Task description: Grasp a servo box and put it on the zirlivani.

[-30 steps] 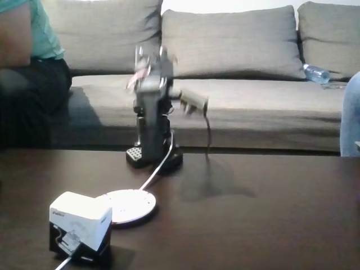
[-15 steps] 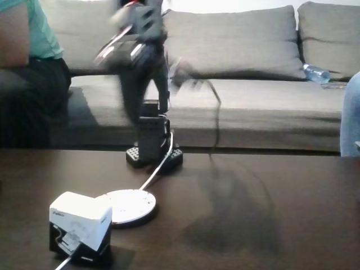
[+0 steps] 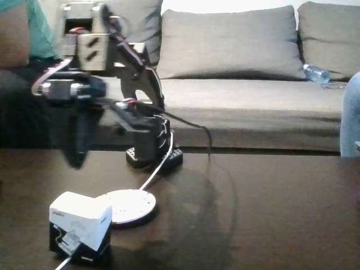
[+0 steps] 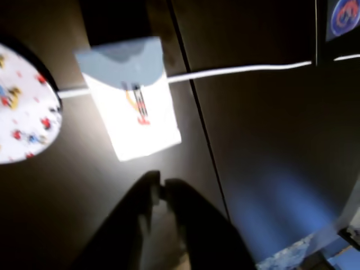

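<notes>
In the lower left of the fixed view, the servo box (image 3: 80,227) sits on the dark bench (image 3: 270,214), white on top and black lower down with a printed picture on its near face. Just to its right, and a little farther back, lies the zirlivani (image 3: 132,206), a flat white disc with small dots on top; from this angle the two look to touch or nearly touch. A white cable (image 3: 160,163) runs from the disc up toward the black robot base (image 3: 154,154) at the middle of the frame.

The arm reaches out to the upper left, and its claw (image 3: 76,154) hangs pointing down above the bench, over the servo box and clear of it, blurred in this view.

In the wrist view the claw (image 4: 160,188) enters from the bottom edge with its two dark fingertips (image 4: 143,197) pressed together and nothing between them. The servo box (image 4: 132,98) shows just above them in the upper left of the frame, its top bright, and the zirlivani (image 4: 25,112) fills the left edge beside it. The white cable (image 4: 242,70) crosses the upper part of the frame.

Behind the bench stands a grey sofa (image 3: 242,67), with a person in a teal shirt (image 3: 39,28) seated at the upper left and a plastic bottle (image 3: 316,73) lying on it at the right.
</notes>
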`<state>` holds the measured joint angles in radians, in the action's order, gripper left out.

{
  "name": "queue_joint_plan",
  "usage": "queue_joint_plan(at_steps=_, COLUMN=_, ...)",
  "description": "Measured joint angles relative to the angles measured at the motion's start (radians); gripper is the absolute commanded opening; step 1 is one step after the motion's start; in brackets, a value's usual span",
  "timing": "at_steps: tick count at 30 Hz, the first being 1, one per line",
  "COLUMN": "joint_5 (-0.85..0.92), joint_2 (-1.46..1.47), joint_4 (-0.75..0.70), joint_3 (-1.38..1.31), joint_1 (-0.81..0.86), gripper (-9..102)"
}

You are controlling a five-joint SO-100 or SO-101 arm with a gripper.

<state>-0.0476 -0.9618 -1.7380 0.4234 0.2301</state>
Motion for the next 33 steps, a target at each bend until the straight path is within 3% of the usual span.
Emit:
queue_joint_plan(at_steps=6, joint_5=0.083, joint_2=0.0, joint_4=0.0, joint_3=0.032, joint_1=0.066, gripper=26)
queue_joint_plan(at_steps=18, joint_5=0.222, joint_2=0.0, joint_4=0.0, joint_3=0.043, joint_1=0.071, gripper=27)
queue_joint_plan(at_steps=33, joint_5=0.175, joint_2=-0.138, joint_4=0.0, joint_3=0.307, joint_1=-0.009, gripper=27)
